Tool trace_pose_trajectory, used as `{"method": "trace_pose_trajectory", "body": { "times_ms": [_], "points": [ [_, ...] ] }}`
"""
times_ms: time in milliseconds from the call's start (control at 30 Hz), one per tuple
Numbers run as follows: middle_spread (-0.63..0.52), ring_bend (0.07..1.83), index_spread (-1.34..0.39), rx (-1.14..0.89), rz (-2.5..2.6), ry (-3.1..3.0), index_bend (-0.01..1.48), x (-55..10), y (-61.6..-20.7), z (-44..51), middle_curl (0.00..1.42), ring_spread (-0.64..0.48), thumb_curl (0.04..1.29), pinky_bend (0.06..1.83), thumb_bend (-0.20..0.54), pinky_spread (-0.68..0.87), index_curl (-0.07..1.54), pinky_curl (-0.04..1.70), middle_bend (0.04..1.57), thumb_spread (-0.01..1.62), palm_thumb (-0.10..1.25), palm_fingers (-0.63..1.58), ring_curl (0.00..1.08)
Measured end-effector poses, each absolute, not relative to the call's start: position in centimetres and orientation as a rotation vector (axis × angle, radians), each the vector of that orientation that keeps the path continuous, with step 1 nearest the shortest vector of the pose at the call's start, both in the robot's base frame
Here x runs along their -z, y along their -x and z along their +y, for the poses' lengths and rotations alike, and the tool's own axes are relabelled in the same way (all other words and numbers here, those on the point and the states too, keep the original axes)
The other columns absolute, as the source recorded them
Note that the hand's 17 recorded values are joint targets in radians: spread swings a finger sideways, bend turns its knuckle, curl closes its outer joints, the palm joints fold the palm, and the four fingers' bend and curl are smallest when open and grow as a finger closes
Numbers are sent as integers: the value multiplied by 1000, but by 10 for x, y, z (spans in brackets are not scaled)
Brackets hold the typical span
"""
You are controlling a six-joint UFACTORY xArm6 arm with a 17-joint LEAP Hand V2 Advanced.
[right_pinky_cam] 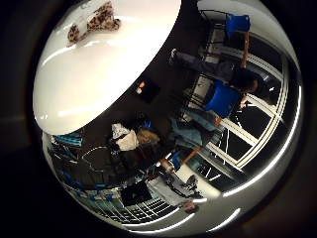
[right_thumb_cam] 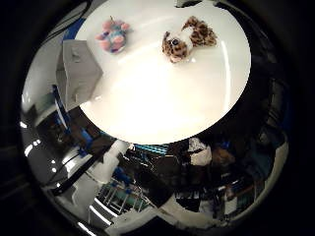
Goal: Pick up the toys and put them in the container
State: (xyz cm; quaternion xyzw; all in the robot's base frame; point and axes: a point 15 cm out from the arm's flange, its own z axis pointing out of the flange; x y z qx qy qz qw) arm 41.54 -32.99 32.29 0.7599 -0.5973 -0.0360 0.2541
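A spotted brown-and-white plush toy (right_thumb_cam: 187, 38) lies on the round white table (right_thumb_cam: 162, 98). A pink-and-blue plush toy (right_thumb_cam: 113, 35) lies on the same table, between the spotted one and a grey box-shaped container (right_thumb_cam: 76, 71) that stands at the table's rim. The spotted toy (right_pinky_cam: 94, 21) also shows in the little finger side view, near the table's edge. No part of my hand shows in either view. The toys and the container look small and far from the palm.
Around the table the floor is dark, with blue chairs (right_pinky_cam: 224, 99), bags and clutter (right_pinky_cam: 130, 140) and a large framed window (right_pinky_cam: 257, 129). More clutter and a white bundle (right_thumb_cam: 199, 152) lie beyond the table's near edge.
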Motion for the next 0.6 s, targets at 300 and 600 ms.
{"method": "trace_pose_trajectory", "body": {
  "times_ms": [300, 600],
  "points": [
    [36, 304, -306, 270, -1629, -2018, 170, -321, -386, -311, 304, 255, 184, 617, -40, 563, 297, 298, 190, 1119, -4, 226, 240],
    [33, 342, -231, 336, -1789, -1898, 194, -316, -374, -292, 306, 295, 51, 608, -53, 598, 340, 258, 193, 1254, -85, 370, 235]
  ]
}}
